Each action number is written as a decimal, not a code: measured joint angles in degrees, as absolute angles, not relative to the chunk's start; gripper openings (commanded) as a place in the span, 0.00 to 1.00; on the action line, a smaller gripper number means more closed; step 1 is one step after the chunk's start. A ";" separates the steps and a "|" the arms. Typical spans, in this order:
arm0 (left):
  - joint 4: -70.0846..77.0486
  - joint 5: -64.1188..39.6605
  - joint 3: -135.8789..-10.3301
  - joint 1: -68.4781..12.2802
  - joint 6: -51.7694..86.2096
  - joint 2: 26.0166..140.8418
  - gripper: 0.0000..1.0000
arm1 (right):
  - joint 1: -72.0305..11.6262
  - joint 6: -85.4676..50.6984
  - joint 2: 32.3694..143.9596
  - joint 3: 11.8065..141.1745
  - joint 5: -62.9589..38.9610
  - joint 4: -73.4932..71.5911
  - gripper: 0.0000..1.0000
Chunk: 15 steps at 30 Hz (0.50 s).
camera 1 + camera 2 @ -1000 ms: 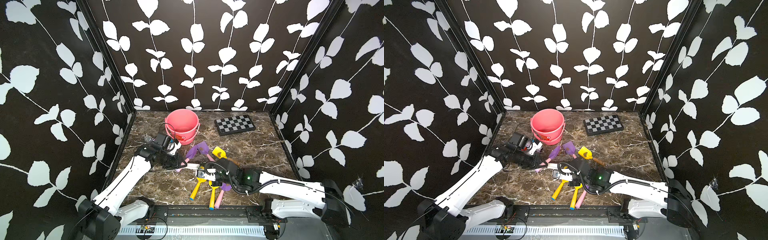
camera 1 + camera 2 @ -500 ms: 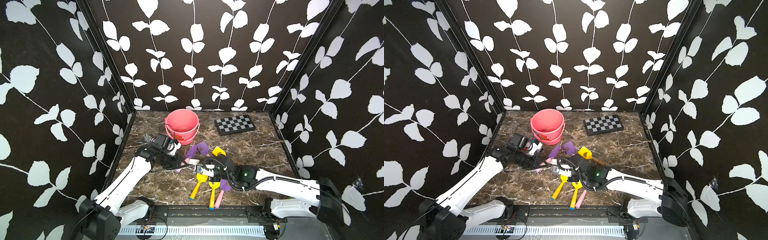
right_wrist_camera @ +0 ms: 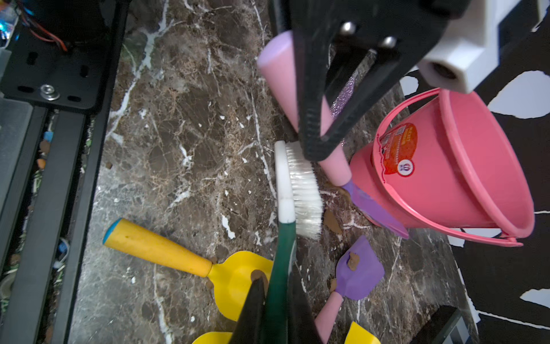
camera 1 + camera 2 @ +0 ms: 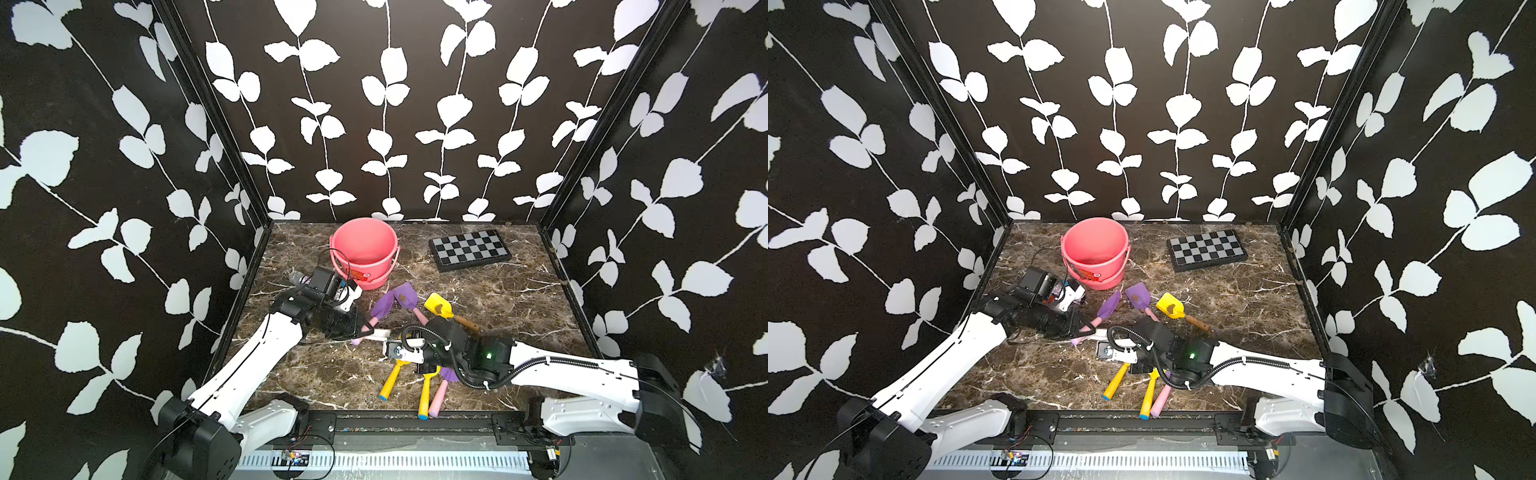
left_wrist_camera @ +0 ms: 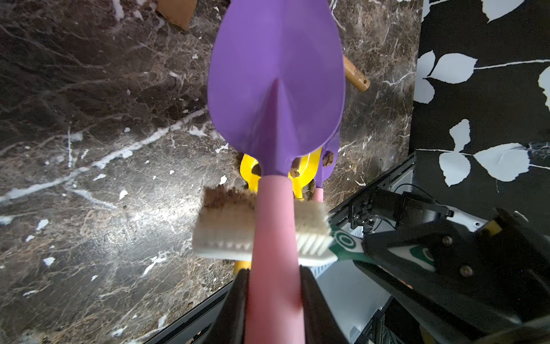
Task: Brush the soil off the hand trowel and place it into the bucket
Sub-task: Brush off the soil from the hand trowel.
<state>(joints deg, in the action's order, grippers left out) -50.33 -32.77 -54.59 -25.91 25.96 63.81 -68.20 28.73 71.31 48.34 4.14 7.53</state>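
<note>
My left fingers [image 5: 238,292] are clamped on the pink handle of the purple trowel [image 5: 276,74], well back from the blade, so the whole blade is free for sweeping. The right fingers [image 3: 253,300] are closed on the green handle of the brush [image 3: 300,184]. That puts its white head out in front, bristles turned toward the trowel. Right now the head lies across the pink handle just beside my left fingertips, not on the blade.

The left arm reaches low over the desk [image 4: 498,299] with its wrist nearly level. The trowel is off the surface, blade aimed at the bucket [image 4: 376,272] just beyond. The right arm stretches in low from the opposite side and meets it at mid-desk.

The blade face toward my left wrist camera shows no soil [image 3: 331,222]. Lumps lie on the desk under it and on the spare trowels. I judge the brushing nearly finished and the drop into the bucket not yet done.
</note>
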 measured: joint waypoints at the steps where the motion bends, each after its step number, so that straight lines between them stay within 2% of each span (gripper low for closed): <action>1: -50.33 -32.77 -54.59 -25.91 25.96 63.70 0.00 | -67.99 28.77 71.46 48.51 4.73 7.27 0.00; 9: -49.98 -32.34 -54.59 -25.87 25.87 62.76 0.00 | -64.79 28.64 71.94 48.12 7.03 7.57 0.00; 15: -51.13 -31.92 -54.59 -25.87 25.63 62.76 0.00 | -65.47 27.86 70.19 45.91 5.63 8.82 0.00</action>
<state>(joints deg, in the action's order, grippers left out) -51.13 -31.92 -54.59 -25.87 25.63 62.76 -65.47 27.86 70.19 45.91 5.63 8.82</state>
